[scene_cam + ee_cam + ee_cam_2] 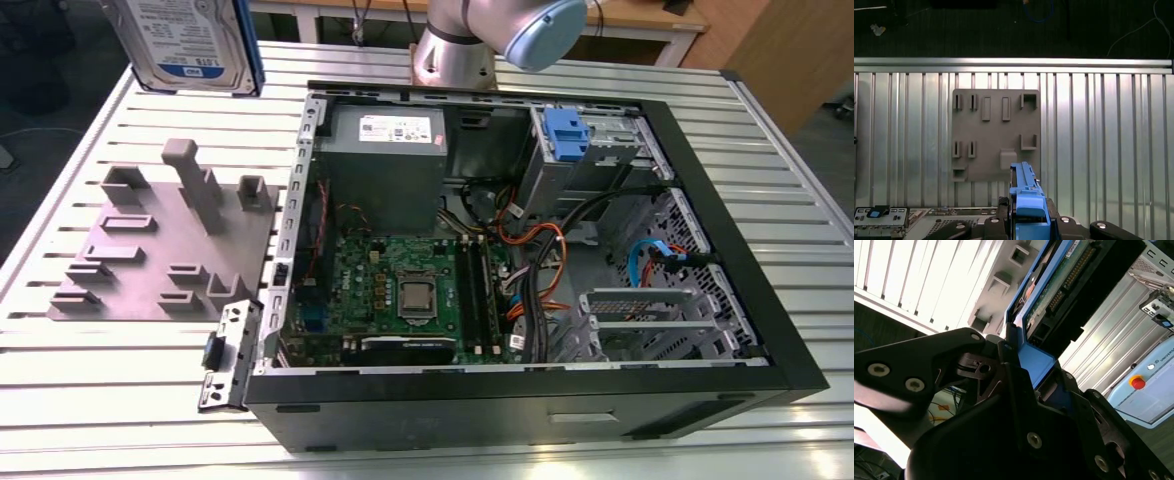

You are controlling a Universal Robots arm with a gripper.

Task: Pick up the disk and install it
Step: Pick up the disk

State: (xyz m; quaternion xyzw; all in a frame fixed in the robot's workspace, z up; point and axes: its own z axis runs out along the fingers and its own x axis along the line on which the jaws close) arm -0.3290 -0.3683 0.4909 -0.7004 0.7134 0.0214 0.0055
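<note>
Disk [187,40], raised clear of the desk [107,400], at the upper corner on the exterior view's left, outside the case [534,405]. I see its flat rectangular face, with a white label and blue band, tilted towards the camera. A blue plastic frame runs along its edges.

End effector [1029,365]: in the second wrist view I see matt black fingers [1006,357], jointed and studded with round screw heads, closed on the blue frame at one end of the disk. The green circuit side and a row of connector pins run away from the grip.

In the first wrist view the frame is edge-on, a narrow ribbed blue strip above the plate [994,135].

Plate: matt grey, roughly square, with raised blocks, upright posts and rectangular slots. It lies flat on the desk, beside the case.

Desk: ribbed aluminium slats, bright and reflective.

Case: black sheet metal, lying on its side with the panel off. Inside I see a green board [400,290], a grey metal box [387,150], bundled cables and a bare blue bracket [566,135] in the far bay.

Arm [467,45]: smooth silver tube with a pale blue cap.
</note>
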